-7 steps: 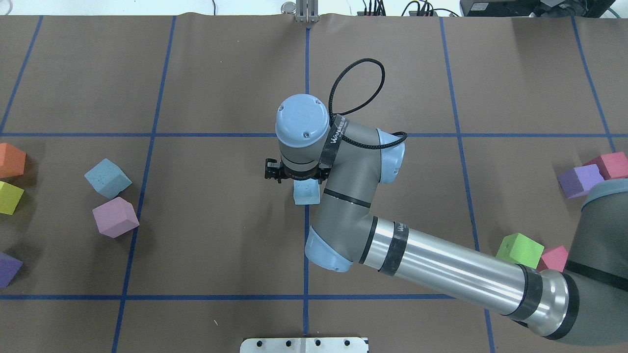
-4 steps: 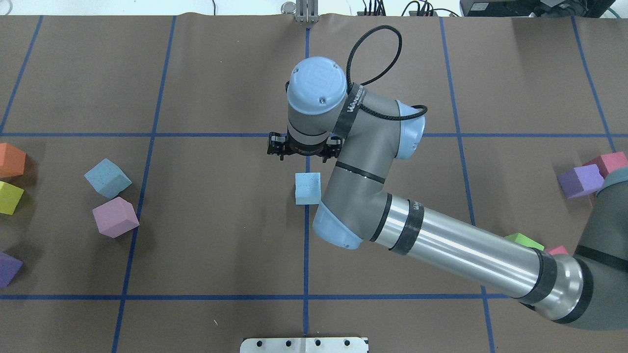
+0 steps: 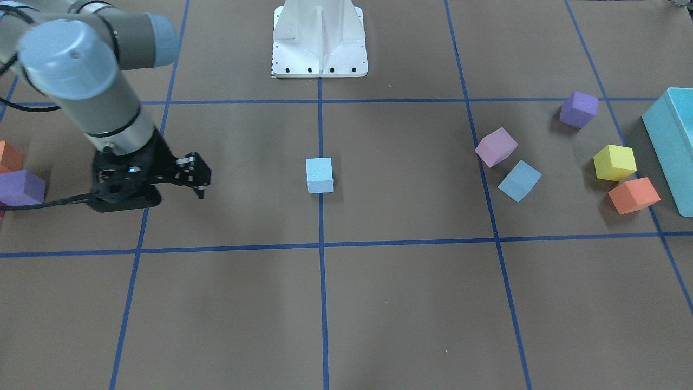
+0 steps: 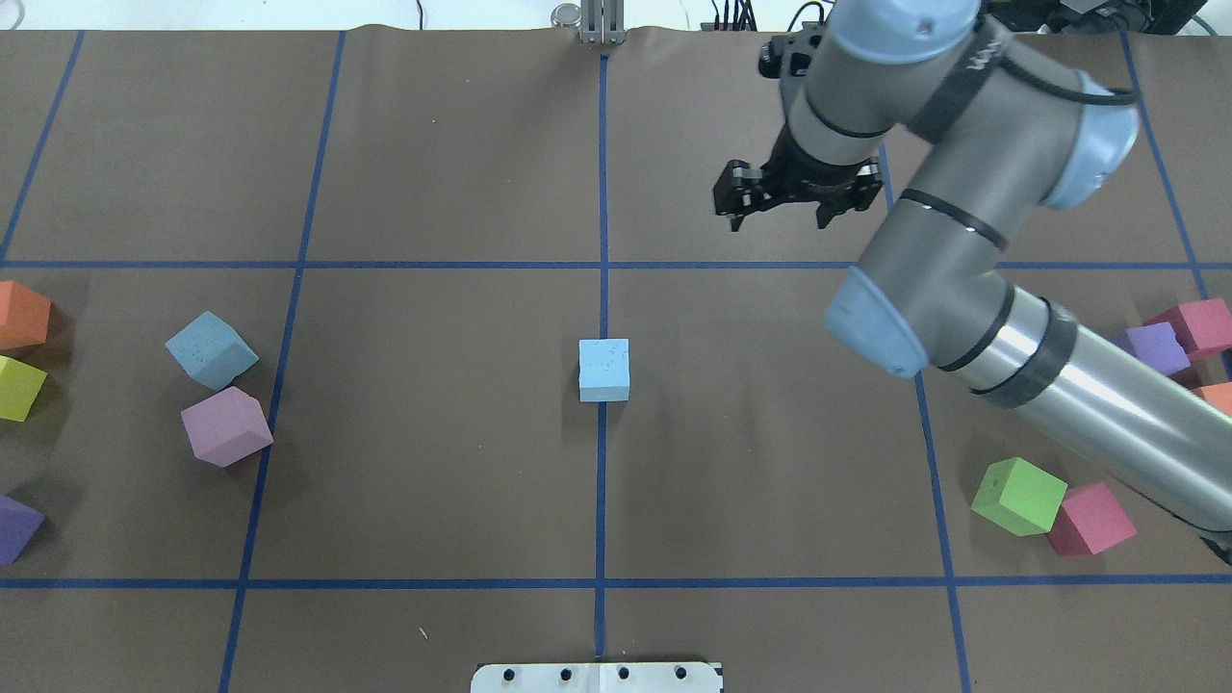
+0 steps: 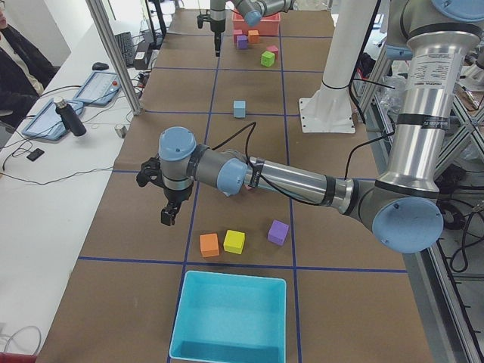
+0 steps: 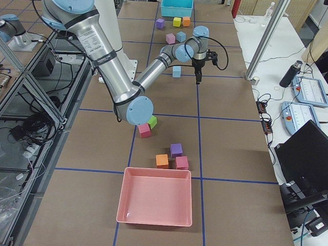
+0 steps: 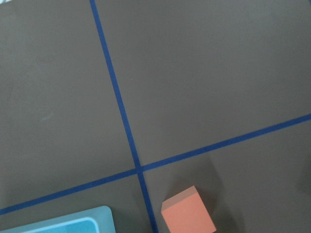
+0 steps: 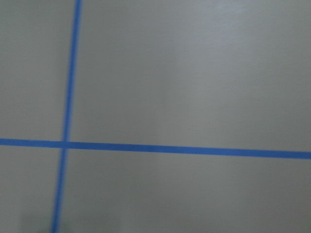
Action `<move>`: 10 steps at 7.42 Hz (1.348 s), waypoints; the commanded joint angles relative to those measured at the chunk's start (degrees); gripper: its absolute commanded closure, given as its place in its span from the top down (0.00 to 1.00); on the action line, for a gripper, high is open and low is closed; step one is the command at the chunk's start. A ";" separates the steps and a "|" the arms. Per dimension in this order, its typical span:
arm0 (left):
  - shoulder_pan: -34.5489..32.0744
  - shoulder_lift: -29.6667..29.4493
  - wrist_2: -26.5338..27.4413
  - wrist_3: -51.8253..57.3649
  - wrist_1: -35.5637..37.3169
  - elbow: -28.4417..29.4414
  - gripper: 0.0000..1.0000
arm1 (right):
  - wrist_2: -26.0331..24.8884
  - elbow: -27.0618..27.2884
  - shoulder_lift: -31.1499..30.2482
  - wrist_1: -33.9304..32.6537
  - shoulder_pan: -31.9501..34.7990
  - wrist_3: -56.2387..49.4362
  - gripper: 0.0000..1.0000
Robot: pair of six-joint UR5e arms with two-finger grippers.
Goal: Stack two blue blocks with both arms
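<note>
The speckled blue block (image 4: 603,369) is seen on the centre line (image 4: 601,481), well apart from the right gripper (image 4: 781,218), whose jaws are spread wide on nothing; the opening of the left gripper (image 5: 168,215) cannot be told.

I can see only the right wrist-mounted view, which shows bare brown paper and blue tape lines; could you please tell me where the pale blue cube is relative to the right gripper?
Observer: The pale sky-blue foam cube sits alone on the centre blue tape line; the right gripper hangs off to the robot's right of it.
Operator: Thank you. Are the jaws holding anything?
Observer: No, the jaws stand wide open with nothing between them.
Operator: And where is the second blue cube, please?
Observer: The darker sky-blue foam cube lies on the robot's left side, close beside a lilac-pink foam cube.
</note>
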 commanded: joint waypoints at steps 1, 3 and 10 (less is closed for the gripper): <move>5.36 1.07 0.17 -1.34 -9.33 -0.11 0.98 | 5.25 4.50 -14.63 -0.04 11.41 -18.91 1.00; 8.99 0.99 0.08 -1.25 -9.97 -0.72 0.98 | 5.26 5.14 -25.65 -0.04 22.74 -37.73 1.00; 26.46 1.70 7.28 -11.71 -21.74 -1.34 0.98 | 6.49 4.52 -38.79 0.49 33.78 -50.48 1.00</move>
